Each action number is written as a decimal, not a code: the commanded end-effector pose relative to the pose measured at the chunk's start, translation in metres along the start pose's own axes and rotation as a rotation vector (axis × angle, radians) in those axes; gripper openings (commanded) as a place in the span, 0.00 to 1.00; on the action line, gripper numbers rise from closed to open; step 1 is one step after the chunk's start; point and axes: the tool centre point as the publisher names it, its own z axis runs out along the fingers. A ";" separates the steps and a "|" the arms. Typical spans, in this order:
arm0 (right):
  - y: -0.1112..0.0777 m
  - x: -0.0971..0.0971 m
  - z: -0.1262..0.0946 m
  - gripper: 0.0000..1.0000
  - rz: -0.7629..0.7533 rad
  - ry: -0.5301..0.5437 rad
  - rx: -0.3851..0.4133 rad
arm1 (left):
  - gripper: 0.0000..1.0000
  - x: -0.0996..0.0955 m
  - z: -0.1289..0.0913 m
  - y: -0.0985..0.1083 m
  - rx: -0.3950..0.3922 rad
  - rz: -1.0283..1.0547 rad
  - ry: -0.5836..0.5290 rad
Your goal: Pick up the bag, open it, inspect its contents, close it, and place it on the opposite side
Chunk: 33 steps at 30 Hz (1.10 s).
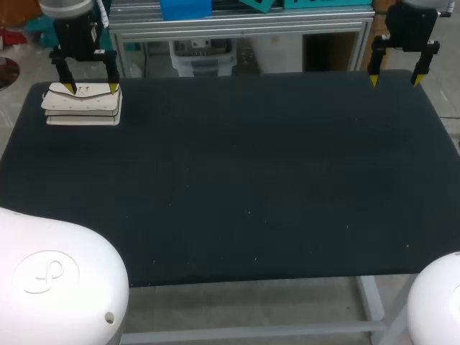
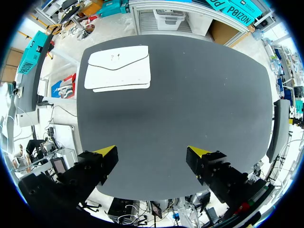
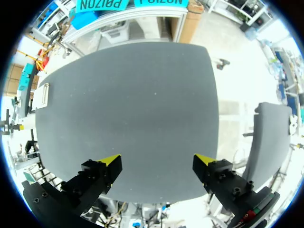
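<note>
A flat white bag with an envelope flap lies closed on the far left corner of the dark table. My left gripper hangs open above it, yellow tips apart, holding nothing. From the left wrist, the bag lies ahead of the open left gripper, well clear of its fingers. My right gripper hovers open and empty over the far right corner. Seen from the right wrist, the bag is a small pale shape at the table's left edge, distant from the right gripper.
Nothing else lies on the dark table top. The bag sits close to the table's left and back edges.
</note>
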 end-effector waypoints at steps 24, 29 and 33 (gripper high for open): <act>-0.011 0.022 0.012 1.00 -0.295 0.066 -0.166 | 1.00 -0.030 0.001 -0.013 -0.055 0.001 0.372; -0.015 0.029 0.020 1.00 -0.410 0.070 -0.226 | 1.00 -0.049 0.003 -0.024 -0.010 -0.037 0.491; -0.020 0.032 0.027 1.00 -0.490 0.076 -0.270 | 1.00 -0.064 0.012 -0.035 0.008 -0.109 0.526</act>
